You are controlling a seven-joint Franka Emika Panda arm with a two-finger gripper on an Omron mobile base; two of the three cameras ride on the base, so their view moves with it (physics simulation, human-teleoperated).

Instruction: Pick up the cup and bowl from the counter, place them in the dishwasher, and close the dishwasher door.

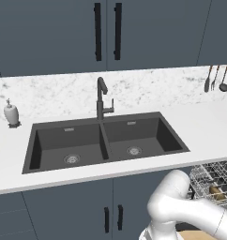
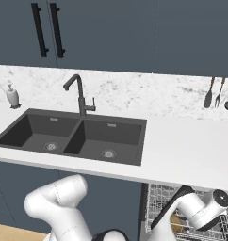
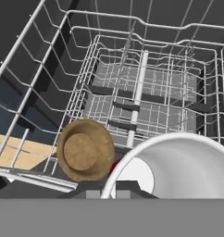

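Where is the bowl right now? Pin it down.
In the hand view the tan bowl lies in the dishwasher's wire rack, lower left, beside a white-rimmed cup. The left base view shows it in the rack under the counter, far right.

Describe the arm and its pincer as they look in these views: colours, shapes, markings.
The arm is glossy white, built of thick rounded tubular segments, with dark bands at the joints and a dark round cap near the wrist. No cables or markings show. The pincer ends in two small dark grey, blocky fingertips.
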